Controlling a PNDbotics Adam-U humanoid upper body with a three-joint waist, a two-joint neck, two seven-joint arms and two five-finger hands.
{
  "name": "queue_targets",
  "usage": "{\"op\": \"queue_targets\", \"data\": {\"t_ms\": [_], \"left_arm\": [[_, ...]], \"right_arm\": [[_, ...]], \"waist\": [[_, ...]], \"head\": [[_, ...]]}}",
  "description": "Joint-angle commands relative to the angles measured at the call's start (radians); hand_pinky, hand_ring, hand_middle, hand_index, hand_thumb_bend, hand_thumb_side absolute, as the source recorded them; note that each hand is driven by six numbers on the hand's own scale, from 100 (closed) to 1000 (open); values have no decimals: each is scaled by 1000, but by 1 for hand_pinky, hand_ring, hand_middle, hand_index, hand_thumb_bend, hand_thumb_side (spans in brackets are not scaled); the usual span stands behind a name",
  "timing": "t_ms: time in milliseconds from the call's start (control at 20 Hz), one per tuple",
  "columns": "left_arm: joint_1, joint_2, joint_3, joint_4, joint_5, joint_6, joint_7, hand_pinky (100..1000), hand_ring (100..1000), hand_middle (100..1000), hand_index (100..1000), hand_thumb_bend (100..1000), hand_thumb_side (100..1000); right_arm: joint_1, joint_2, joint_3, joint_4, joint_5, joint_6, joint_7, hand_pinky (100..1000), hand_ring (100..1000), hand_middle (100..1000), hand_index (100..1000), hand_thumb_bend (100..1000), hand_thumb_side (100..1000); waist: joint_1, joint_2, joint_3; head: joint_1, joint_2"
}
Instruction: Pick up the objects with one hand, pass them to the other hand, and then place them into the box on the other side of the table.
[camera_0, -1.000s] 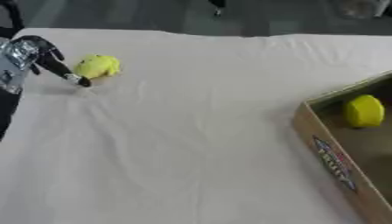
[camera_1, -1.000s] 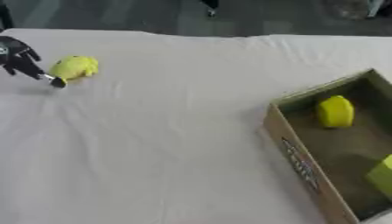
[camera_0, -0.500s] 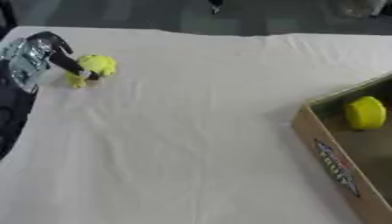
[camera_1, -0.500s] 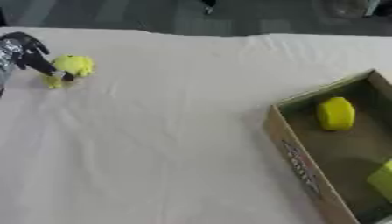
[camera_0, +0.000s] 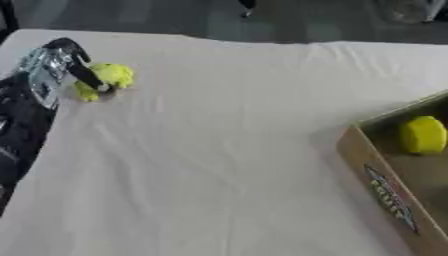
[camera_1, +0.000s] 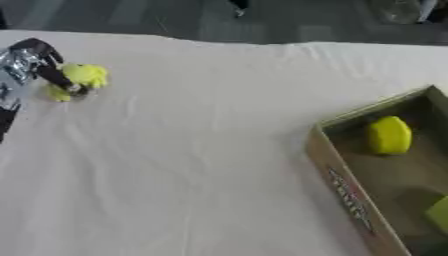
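Yellow toy (camera_0: 107, 78) near the table's (camera_0: 227, 150) far left corner — left hand (camera_0: 61, 65) fingers curl round it. Next — lift, then pass across.

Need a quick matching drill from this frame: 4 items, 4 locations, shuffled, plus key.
Items:
1. left hand
2. yellow toy
3. cardboard box
4. yellow round object

Locations:
A. inside the box, toward its far end
B. right side of the table, open top
C. far left of the table, fingers curled onto the toy
D. on the cloth at far left, under the fingers

Pairs: 1-C, 2-D, 3-B, 4-A
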Motion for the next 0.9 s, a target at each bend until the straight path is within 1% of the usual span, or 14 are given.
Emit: {"op": "queue_targets", "data": {"t_ms": [50,100,250,350,450,550,650,700,900], "left_arm": [[-21,20,13,2,-19,24,-17,708,769,701,777,572,100],[-20,21,15,4,-24,32,-22,708,770,703,775,545,100],[-16,21,22,7,-31,51,-35,710,772,704,753,393,100],[-14,21,26,7,-28,58,-39,706,768,696,716,280,100],[-13,18,24,10,-22,58,-50,690,750,667,670,197,100],[-15,16,19,8,-25,56,-48,672,731,638,629,156,100],[-18,14,13,1,-40,58,-30,652,707,615,596,136,100],[-20,13,10,-6,-51,59,-15,620,672,587,555,125,100],[-30,10,-4,-40,-113,60,51,590,628,551,523,153,100]], "right_arm": [[-16,-42,-1,-19,-12,-5,10,995,961,827,1000,100,443],[-16,-40,-1,-19,-12,-6,11,995,961,826,1000,100,445],[-9,-35,2,-19,-7,-2,8,995,961,825,1000,100,449],[-7,-33,5,-19,-4,2,7,994,960,824,1000,100,448],[-11,-34,7,-19,-4,3,9,994,959,823,1000,100,441],[-15,-39,9,-19,-6,0,13,994,959,823,1000,100,437],[-16,-44,10,-19,-7,-2,16,993,959,823,1000,100,434],[-15,-46,10,-19,-8,-2,16,993,959,823,1000,100,432],[-13,-62,8,-19,-18,-5,17,992,958,822,1000,100,426]], "waist": [[-2,-14,-6],[-3,-13,-8],[-5,-10,-11],[-6,-9,-12],[-8,-10,-10],[-10,-12,-9],[-12,-16,-7],[-13,-19,-6],[-13,-36,2]], "head": [[12,-26],[14,-31],[14,-38],[10,-35],[2,-25],[-4,-23],[-9,-18],[-13,-14],[-31,1]]}}
